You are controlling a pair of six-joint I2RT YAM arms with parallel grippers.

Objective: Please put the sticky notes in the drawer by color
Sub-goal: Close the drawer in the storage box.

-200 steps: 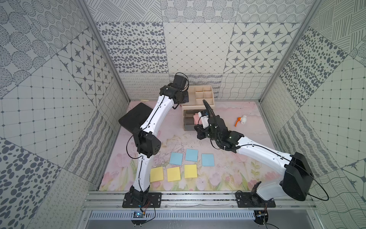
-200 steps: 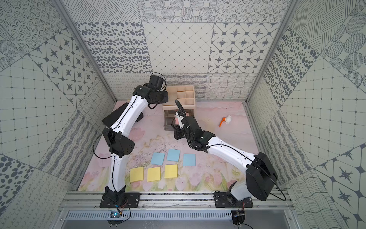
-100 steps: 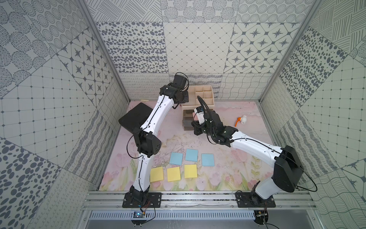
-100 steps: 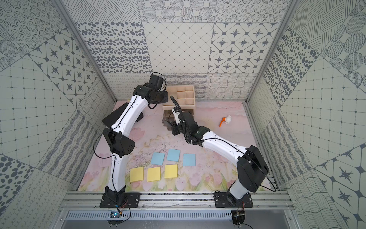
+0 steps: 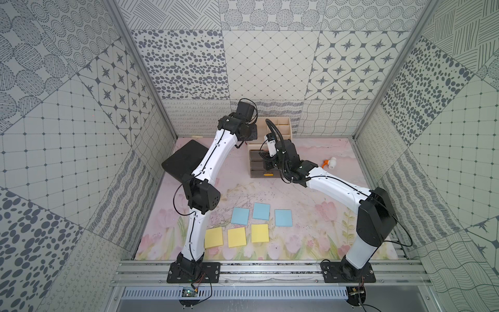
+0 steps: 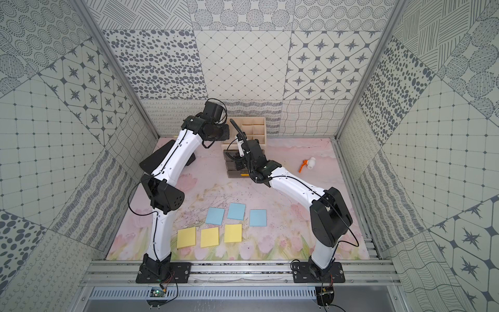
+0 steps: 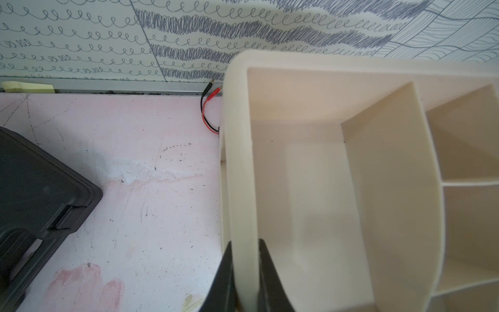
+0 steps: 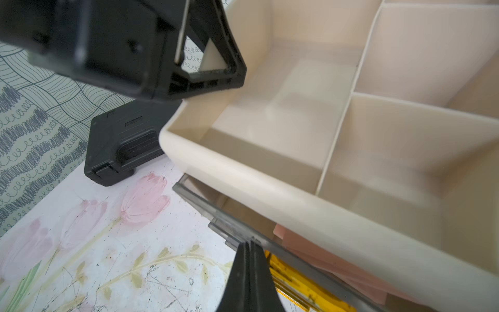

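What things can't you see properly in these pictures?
- Pink sticky notes: right wrist view; cabinet rim hides most, count unclear.
- Open drawer: both top views; right arm covers much.
- Orange-and-white thing: top views; too small to name.
- Black case: left wrist view; cut off at the edge.

Bright, even light and soft shadows fill your top views; your wrist views blur the nearby left end effector [image 7: 244, 244].

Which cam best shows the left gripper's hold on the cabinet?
Left wrist: the left gripper clamps the side wall of the cabinet, a finger each side. Right wrist shows it from outside, near the corner. Both top views hide the contact under the arm's wrist.
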